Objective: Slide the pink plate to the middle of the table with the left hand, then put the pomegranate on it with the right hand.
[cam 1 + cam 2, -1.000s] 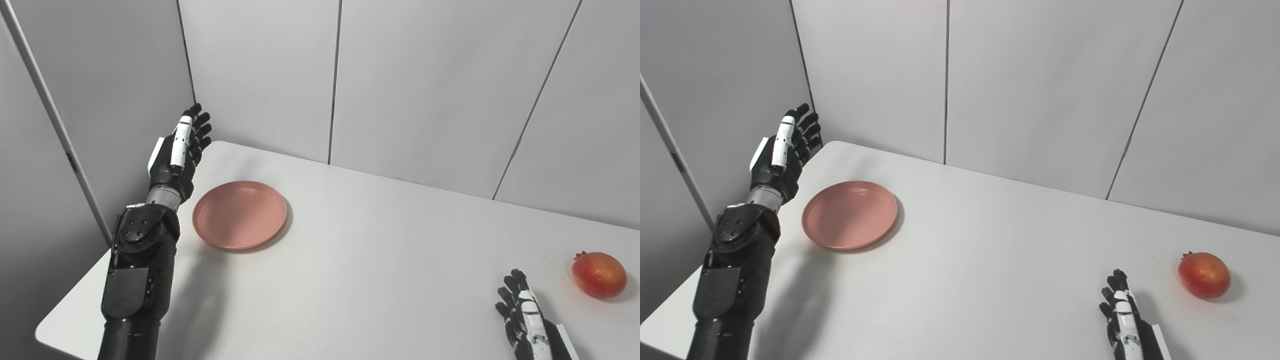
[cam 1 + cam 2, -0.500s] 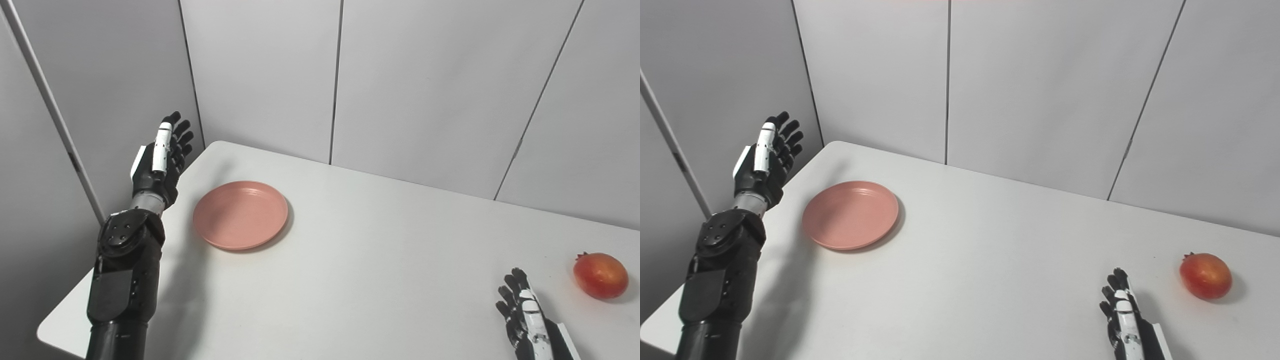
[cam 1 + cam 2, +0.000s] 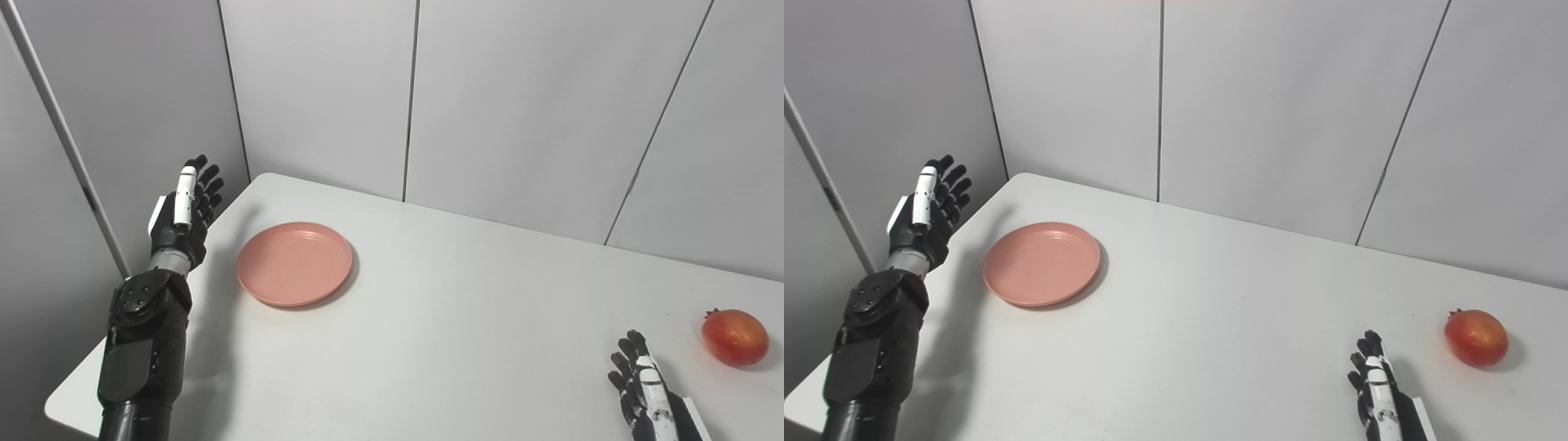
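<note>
The pink plate (image 3: pixel 294 263) sits off toward the table's (image 3: pixel 429 343) left end, not yet slid. The left hand (image 3: pixel 184 211) hangs just beyond its outer side, fingers apart, probably lining up a sideways push. Pomegranate (image 3: pixel 734 337) waits far right near the right hand (image 3: pixel 640 383), fingers spread, empty.

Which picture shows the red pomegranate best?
The right eye view shows the pomegranate best: it sits whole on the white table, well in from the picture's edge, with its little crown showing. The left eye view also shows all of it, but pushed close to the right edge, beside the right hand.
</note>
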{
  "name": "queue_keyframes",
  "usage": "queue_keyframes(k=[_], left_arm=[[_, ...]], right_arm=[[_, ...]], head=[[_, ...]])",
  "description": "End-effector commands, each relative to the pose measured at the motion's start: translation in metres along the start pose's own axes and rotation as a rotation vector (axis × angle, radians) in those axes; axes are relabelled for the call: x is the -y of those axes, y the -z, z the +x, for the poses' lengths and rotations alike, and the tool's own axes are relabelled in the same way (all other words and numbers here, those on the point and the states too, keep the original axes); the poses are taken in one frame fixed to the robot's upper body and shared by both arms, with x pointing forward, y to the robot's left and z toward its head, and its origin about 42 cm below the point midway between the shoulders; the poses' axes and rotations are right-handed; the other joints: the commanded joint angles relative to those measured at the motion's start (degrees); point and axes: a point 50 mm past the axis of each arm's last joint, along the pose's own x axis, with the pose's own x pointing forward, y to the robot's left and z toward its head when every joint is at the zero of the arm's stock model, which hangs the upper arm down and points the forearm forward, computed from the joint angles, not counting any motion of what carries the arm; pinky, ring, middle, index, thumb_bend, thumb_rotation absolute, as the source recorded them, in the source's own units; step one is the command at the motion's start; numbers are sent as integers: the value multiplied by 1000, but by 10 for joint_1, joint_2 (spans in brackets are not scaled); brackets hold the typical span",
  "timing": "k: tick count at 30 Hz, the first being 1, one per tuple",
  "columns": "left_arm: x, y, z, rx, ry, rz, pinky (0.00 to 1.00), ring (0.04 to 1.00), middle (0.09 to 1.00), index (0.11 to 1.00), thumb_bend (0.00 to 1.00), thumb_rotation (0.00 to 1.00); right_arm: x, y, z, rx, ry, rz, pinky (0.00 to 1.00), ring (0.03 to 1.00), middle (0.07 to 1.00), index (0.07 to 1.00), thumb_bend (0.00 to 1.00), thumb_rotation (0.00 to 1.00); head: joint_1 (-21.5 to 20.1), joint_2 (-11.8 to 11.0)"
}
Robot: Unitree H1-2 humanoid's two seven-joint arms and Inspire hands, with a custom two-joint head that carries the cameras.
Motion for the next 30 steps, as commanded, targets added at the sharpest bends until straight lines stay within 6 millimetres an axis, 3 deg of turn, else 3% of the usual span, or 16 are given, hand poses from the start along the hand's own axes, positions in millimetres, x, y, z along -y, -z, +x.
queue_keyframes(k=[1,12,18,30], left_arm=[[-1,-20,8,83,5,-1,971,940,937,928,315,1000],[-11,4,15,19,-25,-40,929,903,897,885,306,1000],[-18,19,22,-2,-33,-40,835,838,839,827,330,1000],[-12,36,25,-76,-43,-82,802,823,830,819,332,1000]], right_arm=[[-2,-21,7,73,-10,-8,1000,1000,1000,1000,59,1000],[-2,-22,6,86,-15,-21,1000,1000,1000,1000,40,1000],[-1,-22,6,92,-18,-16,1000,1000,1000,1000,44,1000],[-1,-21,6,90,-22,-28,1000,1000,1000,1000,52,1000]], head=[[0,1],[1,4],[1,5],[0,7]])
